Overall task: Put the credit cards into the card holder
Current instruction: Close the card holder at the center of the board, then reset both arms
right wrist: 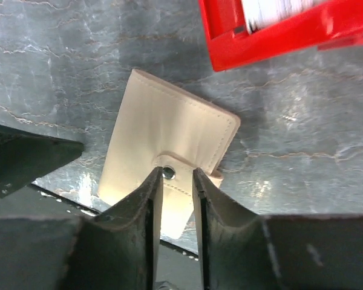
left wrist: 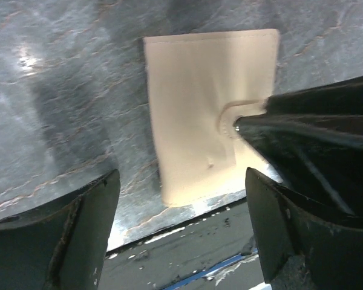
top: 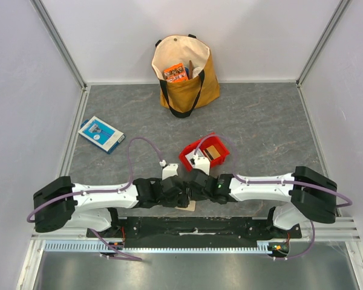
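Observation:
The beige card holder lies closed and flat on the grey table near its front edge; it also shows in the right wrist view and peeks out under the arms in the top view. My right gripper is opening at its snap tab, one finger on each side of the metal snap. My left gripper is open and empty, hovering over the holder's near edge. The credit cards, white ones and an orange-brown one, lie in the red tray. White card edges show in the right wrist view.
The red tray sits just behind the card holder. A tan tote bag with an orange packet stands at the back. A blue-and-white flat box lies at the left. The table's front rail is right below the holder.

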Action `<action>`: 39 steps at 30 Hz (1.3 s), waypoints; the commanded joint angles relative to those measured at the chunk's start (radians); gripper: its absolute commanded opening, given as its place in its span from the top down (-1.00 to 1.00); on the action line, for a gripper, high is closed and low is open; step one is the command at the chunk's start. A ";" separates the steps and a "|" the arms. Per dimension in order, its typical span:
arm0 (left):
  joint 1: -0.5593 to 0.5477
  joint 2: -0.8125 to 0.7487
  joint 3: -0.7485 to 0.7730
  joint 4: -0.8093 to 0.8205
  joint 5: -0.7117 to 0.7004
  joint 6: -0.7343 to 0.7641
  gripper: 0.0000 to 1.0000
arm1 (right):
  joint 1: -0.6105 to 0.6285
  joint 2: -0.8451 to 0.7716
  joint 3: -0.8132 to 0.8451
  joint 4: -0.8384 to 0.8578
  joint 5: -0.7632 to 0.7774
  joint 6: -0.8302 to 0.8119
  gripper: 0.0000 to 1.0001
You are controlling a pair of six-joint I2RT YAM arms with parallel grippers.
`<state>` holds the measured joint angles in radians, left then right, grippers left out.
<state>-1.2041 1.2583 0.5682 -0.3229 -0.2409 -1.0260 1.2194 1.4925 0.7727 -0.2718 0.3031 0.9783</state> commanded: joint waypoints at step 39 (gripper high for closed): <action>0.564 -0.375 -0.002 -0.168 -0.001 0.245 -0.89 | -0.968 -0.416 -0.320 0.394 0.565 -0.602 -0.96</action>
<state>-0.6445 0.8936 0.5365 -0.4988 -0.2047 -0.8238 0.2573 1.0576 0.4599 -0.1249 0.7692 0.4995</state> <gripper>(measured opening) 0.944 0.980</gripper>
